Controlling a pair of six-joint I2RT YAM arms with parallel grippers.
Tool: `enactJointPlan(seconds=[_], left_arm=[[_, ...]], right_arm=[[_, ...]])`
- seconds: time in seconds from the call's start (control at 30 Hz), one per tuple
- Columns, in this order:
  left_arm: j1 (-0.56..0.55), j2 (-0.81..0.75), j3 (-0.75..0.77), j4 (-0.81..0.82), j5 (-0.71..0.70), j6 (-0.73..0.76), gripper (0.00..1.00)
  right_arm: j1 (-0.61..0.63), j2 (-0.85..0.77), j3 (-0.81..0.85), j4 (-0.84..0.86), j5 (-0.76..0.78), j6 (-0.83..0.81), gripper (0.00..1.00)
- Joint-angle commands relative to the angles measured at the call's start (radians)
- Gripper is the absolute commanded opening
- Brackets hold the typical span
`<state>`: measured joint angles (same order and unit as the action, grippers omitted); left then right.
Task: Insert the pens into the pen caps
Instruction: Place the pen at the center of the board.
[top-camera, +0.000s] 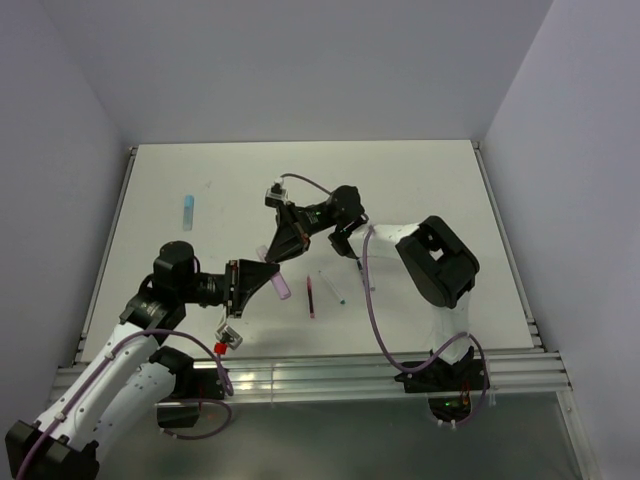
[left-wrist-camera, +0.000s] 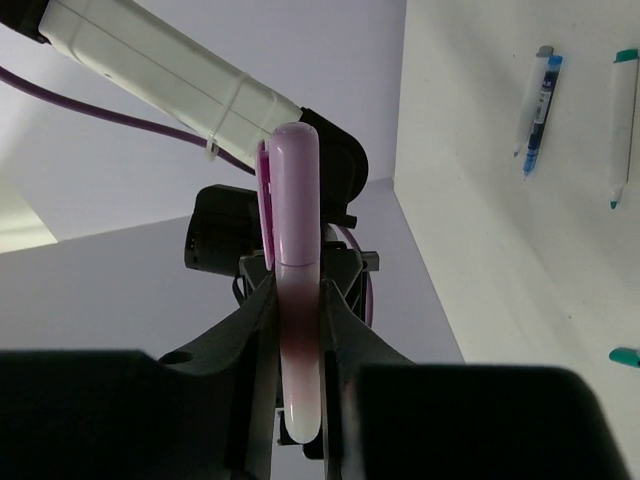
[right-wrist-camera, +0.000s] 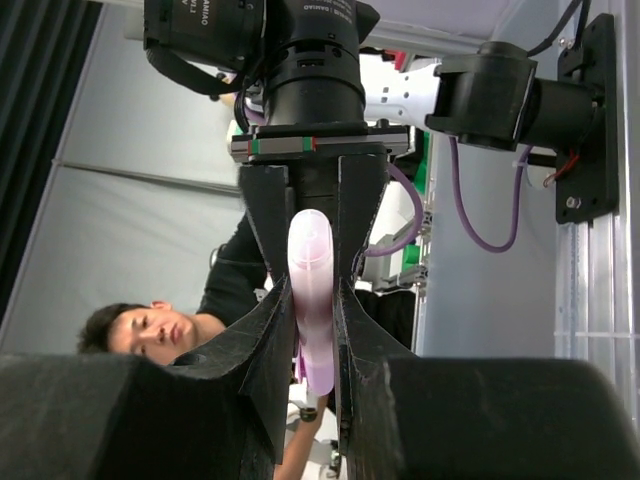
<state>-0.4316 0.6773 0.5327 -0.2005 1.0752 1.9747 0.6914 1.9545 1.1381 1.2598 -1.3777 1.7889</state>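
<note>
A pink pen (left-wrist-camera: 300, 380) with its pink cap (left-wrist-camera: 295, 190) hangs above the table between both grippers. My left gripper (left-wrist-camera: 298, 300) is shut on the pale body end. My right gripper (right-wrist-camera: 315, 300) is shut on the pale body too, facing the left one. In the top view the two grippers meet at mid-table, left (top-camera: 266, 272) and right (top-camera: 281, 252), with the pink piece (top-camera: 282, 288) sticking out below them. A red pen (top-camera: 311, 297) and a white pen with a green tip (top-camera: 333, 287) lie just to the right. A light blue cap (top-camera: 187, 211) lies at the far left.
The left wrist view shows a blue pen (left-wrist-camera: 535, 110), a white pen with a teal tip (left-wrist-camera: 620, 130) and a teal piece (left-wrist-camera: 625, 357) on the white table (top-camera: 420, 190). Grey walls enclose the back and sides. A metal rail (top-camera: 330, 375) runs along the near edge.
</note>
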Motion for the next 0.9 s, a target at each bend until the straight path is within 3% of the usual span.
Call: enactJointPlan(seconds=[0.0,0.07,0.1,0.13,0.17,0.2,0.27,0.3,0.33,0.37,0.4,0.43,0.5,0.53,0.6,0.63,0.73,0.87], left_arm=[[0.002,-0.004,0.026,-0.005,-0.014,0.236,0.19],[0.001,-0.004,0.030,-0.020,-0.009,0.234,0.01],[0.001,-0.007,0.032,-0.025,-0.008,0.230,0.00],[0.001,-0.010,0.035,-0.030,-0.003,0.225,0.00],[0.001,-0.010,0.039,-0.045,-0.004,0.217,0.00],[0.001,-0.007,0.053,-0.048,-0.006,0.208,0.00],[0.001,-0.007,0.084,-0.047,-0.008,0.107,0.00],[0.001,-0.010,0.095,-0.050,-0.014,0.058,0.00],[0.001,-0.015,0.104,-0.054,-0.023,-0.058,0.01],[-0.002,-0.019,0.110,-0.048,-0.046,-0.139,0.00],[-0.013,-0.027,0.118,-0.021,-0.113,-0.231,0.00],[-0.021,-0.028,0.118,0.011,-0.170,-0.461,0.00],[-0.029,0.007,0.141,0.091,-0.282,-0.688,0.00],[-0.030,0.039,0.167,0.092,-0.411,-0.919,0.00],[-0.027,0.191,0.324,0.008,-0.535,-1.101,0.00],[-0.019,0.253,0.382,-0.069,-0.623,-1.290,0.00],[0.117,0.485,0.613,-0.222,-0.623,-1.564,0.00],[0.336,0.767,0.855,-0.396,-0.559,-1.715,0.00]], right_arm=[[0.003,-0.023,0.003,0.056,-0.001,0.007,0.00],[0.007,-0.019,0.006,0.056,-0.001,0.010,0.00],[0.003,-0.017,0.015,0.053,-0.003,0.010,0.04],[0.002,-0.014,0.023,0.052,-0.004,0.015,0.15],[-0.001,-0.016,0.029,0.049,-0.006,0.018,0.34],[-0.013,-0.019,0.041,0.047,-0.003,0.020,0.42],[-0.035,-0.034,0.060,0.039,0.009,0.015,0.79],[-0.070,-0.037,0.089,0.038,0.014,0.020,0.82],[-0.094,-0.042,0.104,0.038,0.022,0.015,0.95],[-0.121,-0.048,0.120,0.035,0.031,0.014,1.00],[-0.154,-0.055,0.144,0.035,0.049,0.013,1.00],[-0.226,-0.063,0.147,0.032,0.063,0.010,1.00],[-0.300,-0.083,0.144,0.032,0.081,0.006,1.00],[-0.363,-0.091,0.137,0.032,0.085,0.007,1.00],[-0.418,-0.107,0.115,0.032,0.086,0.006,1.00],[-0.441,-0.115,0.108,0.032,0.088,0.001,1.00],[-0.507,-0.141,0.071,0.032,0.091,-0.012,1.00],[-0.527,-0.167,0.017,0.017,0.086,-0.039,1.00]])
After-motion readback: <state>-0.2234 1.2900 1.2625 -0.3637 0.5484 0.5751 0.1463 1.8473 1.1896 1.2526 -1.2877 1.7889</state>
